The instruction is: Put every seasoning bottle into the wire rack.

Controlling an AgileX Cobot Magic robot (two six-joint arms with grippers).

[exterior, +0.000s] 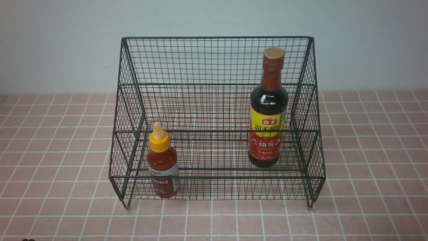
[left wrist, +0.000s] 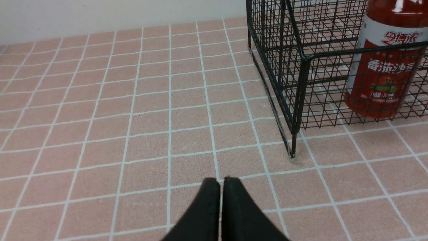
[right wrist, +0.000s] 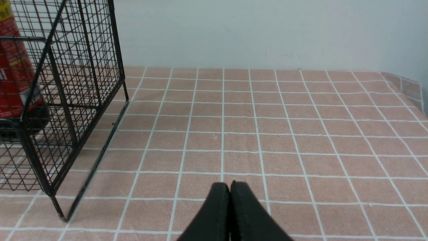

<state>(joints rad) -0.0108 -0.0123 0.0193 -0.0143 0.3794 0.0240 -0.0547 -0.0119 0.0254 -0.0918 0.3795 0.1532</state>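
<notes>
The black wire rack (exterior: 214, 60) stands in the middle of the tiled table. The short red sauce bottle (exterior: 163, 164) with a yellow nozzle cap stands upright in the rack's lowest front tier, at the left. The tall dark soy-sauce bottle (exterior: 267, 110) stands upright on the middle tier, at the right. My left gripper (left wrist: 220, 180) is shut and empty, low over the tiles beside the rack's left front leg (left wrist: 293, 147); the red bottle (left wrist: 384, 67) shows behind the mesh. My right gripper (right wrist: 230, 184) is shut and empty, to the right of the rack (right wrist: 67, 83). Neither gripper shows in the front view.
Pink tiles with white grout (exterior: 367, 167) cover the table on both sides of the rack. A pale wall (exterior: 50, 40) stands close behind the rack. The table's right edge has a low tiled rim (right wrist: 409, 88).
</notes>
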